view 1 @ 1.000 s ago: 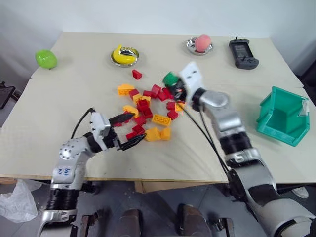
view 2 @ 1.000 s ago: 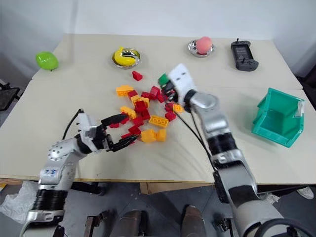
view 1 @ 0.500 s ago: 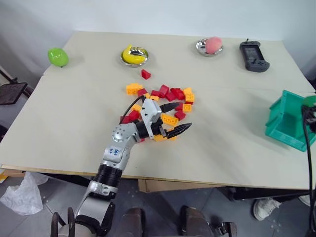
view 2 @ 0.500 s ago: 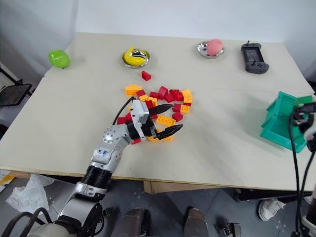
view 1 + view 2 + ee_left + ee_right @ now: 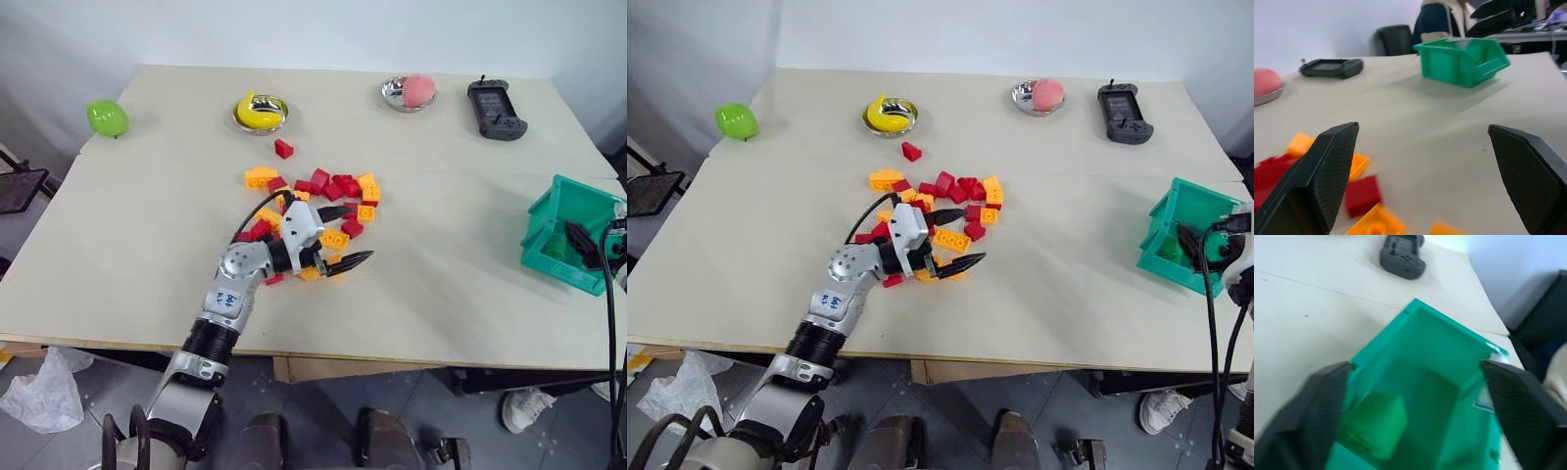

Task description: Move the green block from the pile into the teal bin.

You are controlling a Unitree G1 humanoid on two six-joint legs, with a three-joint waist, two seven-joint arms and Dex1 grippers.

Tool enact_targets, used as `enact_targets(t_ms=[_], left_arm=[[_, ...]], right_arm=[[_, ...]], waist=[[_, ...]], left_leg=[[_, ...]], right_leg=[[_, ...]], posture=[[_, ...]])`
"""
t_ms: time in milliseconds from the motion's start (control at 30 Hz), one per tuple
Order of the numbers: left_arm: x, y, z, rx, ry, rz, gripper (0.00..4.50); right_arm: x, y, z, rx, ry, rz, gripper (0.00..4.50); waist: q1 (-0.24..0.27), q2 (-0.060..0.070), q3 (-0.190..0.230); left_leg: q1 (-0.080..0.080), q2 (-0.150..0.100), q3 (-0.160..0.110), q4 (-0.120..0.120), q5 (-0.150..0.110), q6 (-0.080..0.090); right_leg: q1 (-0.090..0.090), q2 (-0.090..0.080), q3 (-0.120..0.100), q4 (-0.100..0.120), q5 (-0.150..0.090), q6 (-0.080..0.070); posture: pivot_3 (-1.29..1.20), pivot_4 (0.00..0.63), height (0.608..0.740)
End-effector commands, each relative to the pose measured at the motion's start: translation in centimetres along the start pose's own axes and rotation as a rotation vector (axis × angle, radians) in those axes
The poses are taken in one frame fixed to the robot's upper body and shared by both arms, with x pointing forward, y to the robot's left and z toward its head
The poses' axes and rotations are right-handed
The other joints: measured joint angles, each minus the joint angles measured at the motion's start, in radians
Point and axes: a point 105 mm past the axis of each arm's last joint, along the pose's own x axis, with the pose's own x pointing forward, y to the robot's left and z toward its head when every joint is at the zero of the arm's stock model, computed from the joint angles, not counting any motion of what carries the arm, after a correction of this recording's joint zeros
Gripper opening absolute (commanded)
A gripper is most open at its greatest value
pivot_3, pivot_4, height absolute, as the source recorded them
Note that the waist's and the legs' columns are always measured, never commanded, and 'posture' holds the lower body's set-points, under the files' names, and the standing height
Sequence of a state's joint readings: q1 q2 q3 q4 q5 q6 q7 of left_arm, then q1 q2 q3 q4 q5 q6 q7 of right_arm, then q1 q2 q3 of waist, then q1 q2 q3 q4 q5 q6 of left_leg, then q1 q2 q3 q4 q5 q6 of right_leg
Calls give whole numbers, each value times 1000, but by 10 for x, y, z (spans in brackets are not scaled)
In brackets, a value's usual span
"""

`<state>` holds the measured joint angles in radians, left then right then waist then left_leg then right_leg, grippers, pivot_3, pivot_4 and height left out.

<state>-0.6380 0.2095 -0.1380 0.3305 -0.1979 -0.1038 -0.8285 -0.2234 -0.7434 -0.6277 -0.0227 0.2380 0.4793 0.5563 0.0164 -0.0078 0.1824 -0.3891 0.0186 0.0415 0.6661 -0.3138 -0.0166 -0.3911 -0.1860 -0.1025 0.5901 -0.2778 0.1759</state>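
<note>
Task looks basically done — green block (image 5: 1374, 423) lies inside the teal bin (image 5: 1449, 347), right claw (image 5: 1415, 406) spread wide over it, gripping nothing. Left: pull that arm clear. Left claw (image 5: 345, 237) wide too, empty, over the brick pile (image 5: 328, 186). Handheld controller (image 5: 495, 101) + bowls far off — nothing in the way on the tabletop (image 5: 147, 245).

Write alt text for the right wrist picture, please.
A green block lies inside the teal bin, seen from above between the open right claw's two black fingers. A dark handheld device rests on the table beyond.
</note>
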Motion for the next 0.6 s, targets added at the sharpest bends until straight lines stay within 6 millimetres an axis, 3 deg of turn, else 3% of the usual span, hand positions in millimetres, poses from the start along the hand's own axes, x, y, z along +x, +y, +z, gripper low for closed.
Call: enact_targets(t_ms=[33, 200, 300, 467, 600], left_arm=[[-16, 8, 12, 62, -30, 25, 4500], [-65, 25, 11, 87, 32, 98, 4500], [-105, 34, 2, 67, 111, 171, 4500], [-155, 30, -10, 30, 205, 280, 4500], [-184, 16, -11, 54, 260, 350, 4500]], right_arm=[[-6, 22, 32, -82, -168, 176, 4479], [-31, 100, 39, -60, -324, 600, 4479], [-51, 140, 19, -8, -294, 829, 4479], [-62, 166, -16, -42, -213, 969, 4479], [-60, 168, -21, -13, -248, 958, 4479]], waist=[[4, 0, 0], [1, 0, 0], [1, 0, 0], [6, 0, 0], [7, 0, 0]], left_leg=[[0, 0, 0, 0, 0, 0], [0, 1, 0, 0, 0, 0], [1, 1, 0, 0, 0, 0], [1, 1, -1, 1, 0, 0], [2, 1, -1, 1, 0, 0]], right_leg=[[0, 0, 0, 0, 0, 0], [0, 0, 0, 0, 0, 0], [1, 1, 0, 1, 0, 0], [1, 0, 0, 1, 0, 0], [1, 0, 0, 1, 0, 0]], posture=[[0, 150, 740], [0, 150, 740], [0, 150, 740], [0, 150, 740], [0, 150, 740]])
